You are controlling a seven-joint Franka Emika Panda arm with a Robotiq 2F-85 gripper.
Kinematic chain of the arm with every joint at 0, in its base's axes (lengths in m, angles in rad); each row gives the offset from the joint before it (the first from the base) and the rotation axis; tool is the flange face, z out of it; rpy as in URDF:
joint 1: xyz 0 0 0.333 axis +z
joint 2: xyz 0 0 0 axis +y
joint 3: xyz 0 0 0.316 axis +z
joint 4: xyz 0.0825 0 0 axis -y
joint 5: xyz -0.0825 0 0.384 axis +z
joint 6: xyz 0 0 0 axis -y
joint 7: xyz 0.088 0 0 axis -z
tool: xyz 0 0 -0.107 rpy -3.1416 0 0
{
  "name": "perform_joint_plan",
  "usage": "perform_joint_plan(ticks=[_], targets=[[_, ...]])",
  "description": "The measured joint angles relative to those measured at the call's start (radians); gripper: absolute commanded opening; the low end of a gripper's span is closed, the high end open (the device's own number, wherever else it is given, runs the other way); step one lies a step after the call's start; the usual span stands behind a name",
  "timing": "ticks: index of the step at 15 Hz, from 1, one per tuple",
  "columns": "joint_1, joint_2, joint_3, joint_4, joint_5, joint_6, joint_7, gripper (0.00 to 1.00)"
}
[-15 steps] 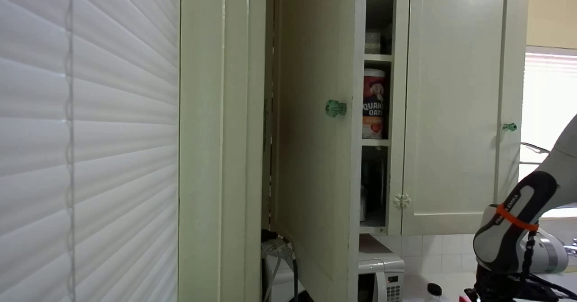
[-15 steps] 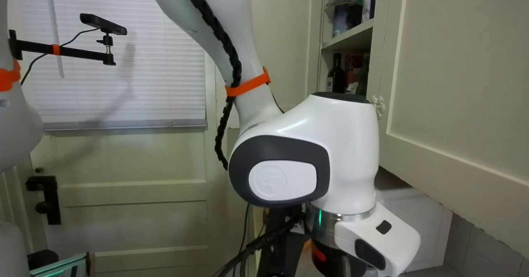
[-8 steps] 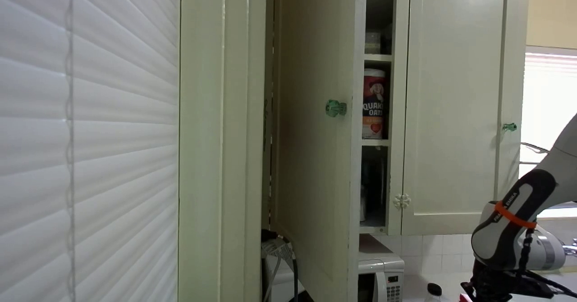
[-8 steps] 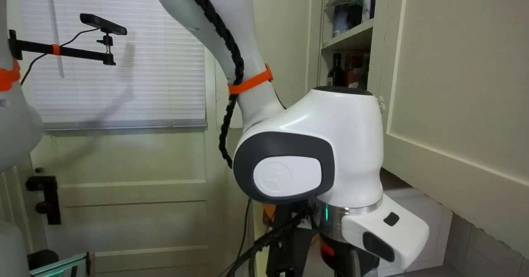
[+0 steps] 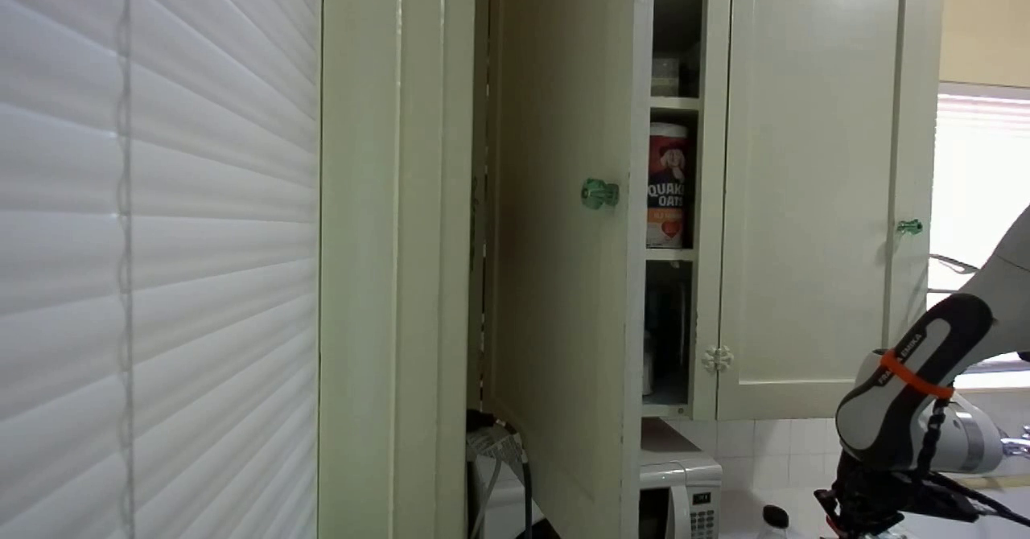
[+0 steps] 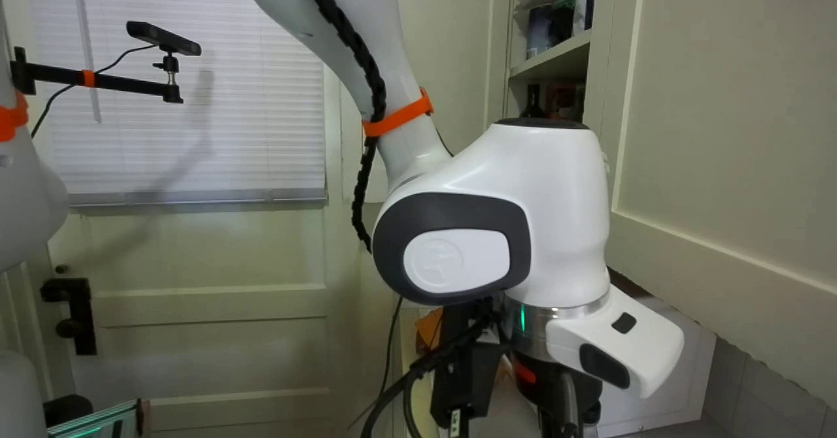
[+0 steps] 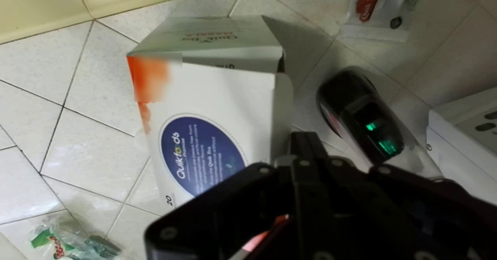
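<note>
In the wrist view, the black hand (image 7: 308,145) has its fingers brought together, with no gap and nothing visible between them. The Quik Tea carton (image 7: 213,104) is nearest: it sits to the left of the fingertips in that view and reaches up past them, its right side just beside them; whether they touch is unclear. Its long axis seems to run up and down that view, leaning a little, the end away from the hand gaping slightly and the lower end hidden by the linkage. It is smooth, flat-sided white cardboard, printed with an orange patch and a dark blue oval. The bench (image 7: 89,147) is glossy, faintly speckled white tile with dark joints. To the carton's right is a black-capped bottle (image 7: 361,112), rounded and glinting green; above it lies a flat, translucent Quik Tea sachet (image 7: 382,11). A crumpled clear plastic wrapper (image 7: 70,240), green and red, lies at lower left.
</note>
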Motion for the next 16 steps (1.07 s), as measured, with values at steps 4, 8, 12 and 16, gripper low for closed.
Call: perform_joint_plan(ticks=[4,8,12,16], targets=[[0.0,-0.006,0.003,0.0,0.007,0.001,-0.005,0.0],[0.001,-0.005,0.0,0.0,0.002,0.001,-0.005,0.0],[0.002,-0.005,-0.016,0.0,-0.04,0.001,0.008,0.0],[0.008,-0.006,-0.037,0.0,-0.122,0.002,0.057,0.0]])
